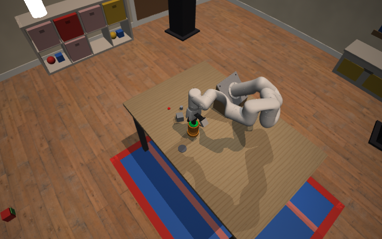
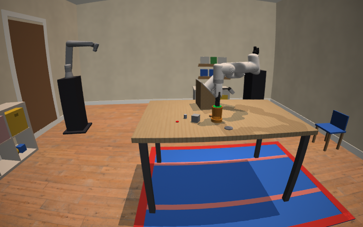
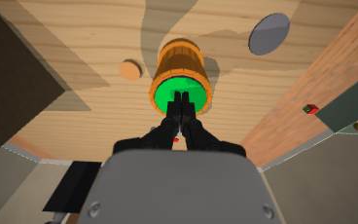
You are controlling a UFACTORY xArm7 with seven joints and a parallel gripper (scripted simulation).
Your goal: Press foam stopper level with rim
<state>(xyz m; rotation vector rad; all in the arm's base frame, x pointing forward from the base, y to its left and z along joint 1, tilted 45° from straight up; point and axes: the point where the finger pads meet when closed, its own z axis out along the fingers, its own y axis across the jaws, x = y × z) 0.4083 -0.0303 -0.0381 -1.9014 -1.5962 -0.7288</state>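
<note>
An orange ribbed jar [image 1: 193, 129] stands upright on the wooden table; it also shows in the exterior view [image 2: 217, 113] and the wrist view [image 3: 180, 73]. A green foam stopper [image 3: 181, 96] fills its mouth, with its broad green top showing inside the rim [image 2: 217, 106]. My gripper [image 3: 180, 100] is shut and empty, pointing straight down with its fingertips on the middle of the stopper. It also shows in the top view [image 1: 193, 119] and the exterior view [image 2: 217, 99].
A grey cube [image 2: 195, 118], a small grey cylinder [image 2: 185, 116] and a red dot [image 2: 177, 121] lie left of the jar. A flat grey disc [image 2: 228, 128] lies in front of it. A brown box [image 2: 204, 97] stands behind. A small tan disc [image 3: 130, 70] shows near the jar.
</note>
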